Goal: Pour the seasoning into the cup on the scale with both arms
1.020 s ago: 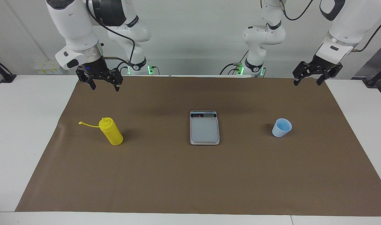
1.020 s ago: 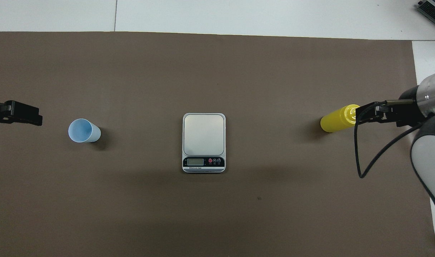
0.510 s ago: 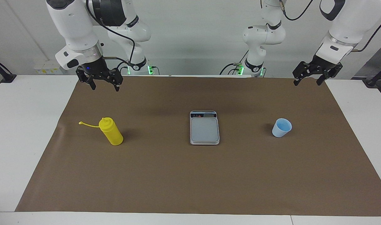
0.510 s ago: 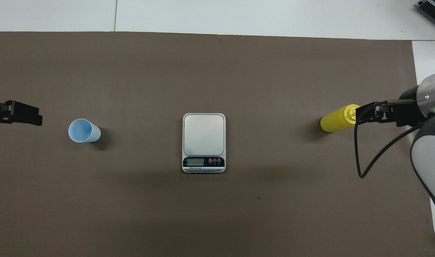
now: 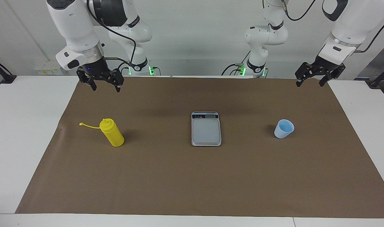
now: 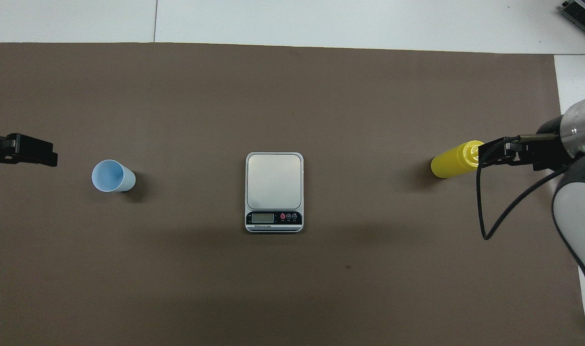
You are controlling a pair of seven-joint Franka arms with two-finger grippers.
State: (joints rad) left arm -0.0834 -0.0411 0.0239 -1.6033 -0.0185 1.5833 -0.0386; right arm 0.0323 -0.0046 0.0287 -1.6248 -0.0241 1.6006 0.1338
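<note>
bottle point(image 5: 112, 136), scale point(image 5: 206, 131), cup point(image 5: 283, 128) on mat point(image 5: 192, 176) | claws raised, open

You see a white worktop point(image 5: 28, 132) with a brown mat point(image 5: 192, 183) on it. On the mat stand a yellow bottle point(image 5: 112, 132), a scale point(image 5: 206, 129) and a blue cup point(image 5: 283, 129).

Change noted from my station: only the left gripper point(image 6: 33, 156) moved, a hair farther from me, with nothing between its spread fingers.

Left gripper point(image 5: 311, 81) raised, fingers apart; right gripper point(image 5: 105, 85) likewise
</note>
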